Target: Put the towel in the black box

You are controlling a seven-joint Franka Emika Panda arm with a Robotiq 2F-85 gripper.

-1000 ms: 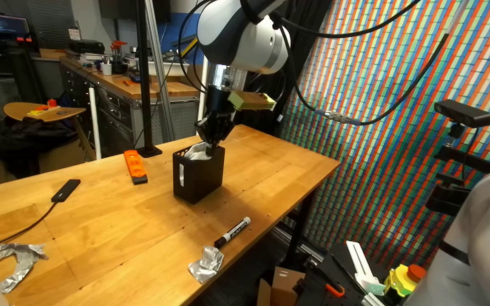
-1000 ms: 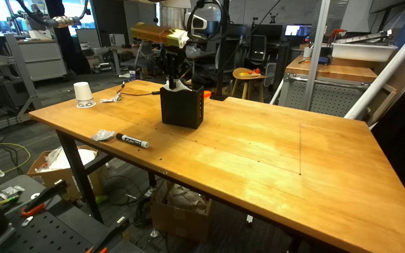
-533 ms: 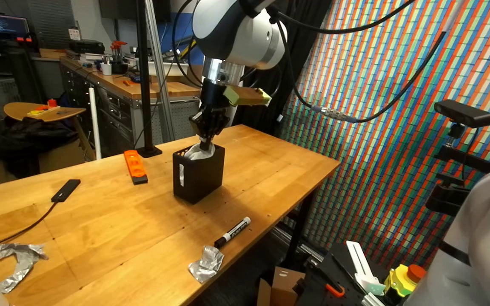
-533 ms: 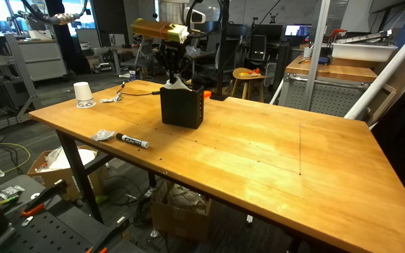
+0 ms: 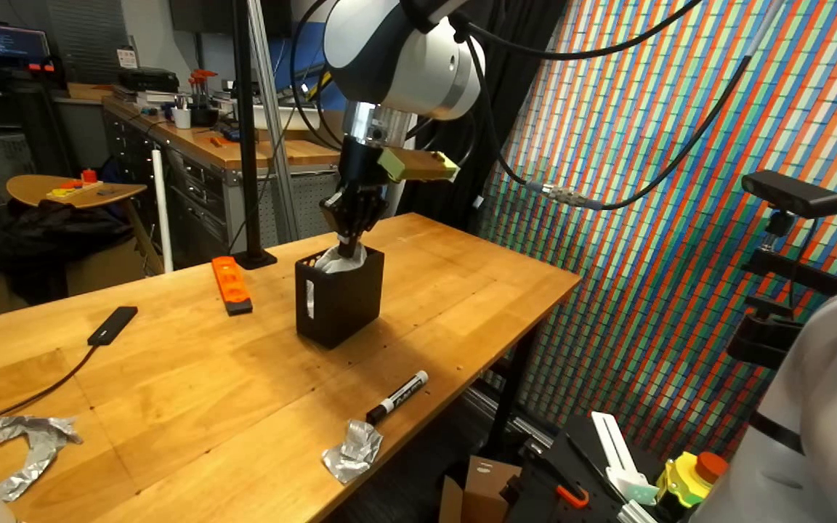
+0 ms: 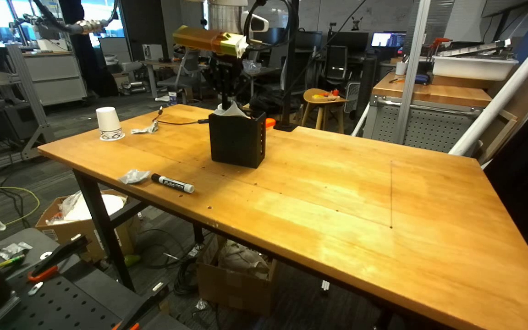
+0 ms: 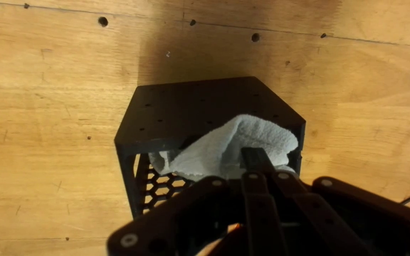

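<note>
Bunching rnd end effector: towel

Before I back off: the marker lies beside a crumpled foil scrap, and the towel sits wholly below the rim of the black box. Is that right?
Not quite. The towel is not wholly below the rim of the black box: in an exterior view, part of it pokes up above that edge. The rest holds: the marker lies beside a crumpled foil scrap.

Towel partly in the box — box on the table, marker beside foil.
</note>
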